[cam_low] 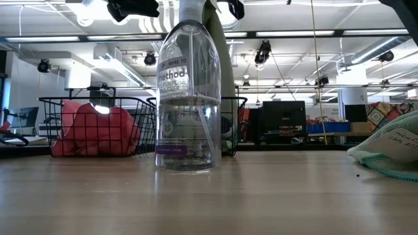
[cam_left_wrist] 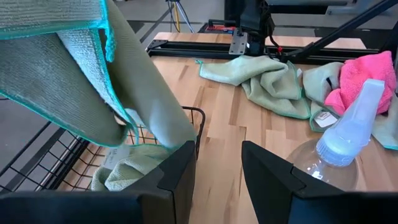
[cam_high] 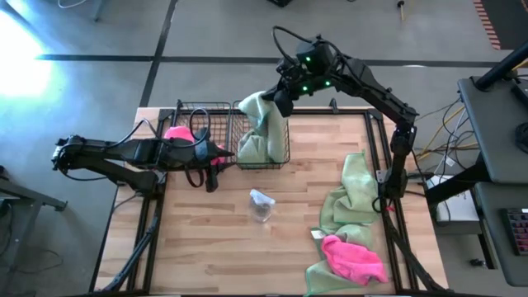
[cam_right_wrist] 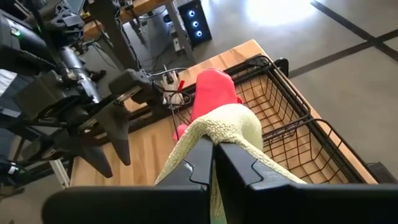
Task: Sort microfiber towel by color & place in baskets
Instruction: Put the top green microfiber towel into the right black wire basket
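Hanging pinched between the right gripper's point(cam_high: 279, 97) closed fingers, a green towel point(cam_high: 260, 132) drapes into the upper-centre basket point(cam_high: 285, 148); left gripper point(cam_high: 216, 153) spread, apparently empty.

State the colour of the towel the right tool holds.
Pale sage green towel, clearest in the right wrist view.

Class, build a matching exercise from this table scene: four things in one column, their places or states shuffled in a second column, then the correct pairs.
Things:
1. right gripper
2. left gripper
3. spray bottle
4. pink towel

States:
A. stands upright mid-table
B. fingers open
C. bunched at the table's near right
D. holds a green towel over a basket

Pairs: 1-D, 2-B, 3-A, 4-C
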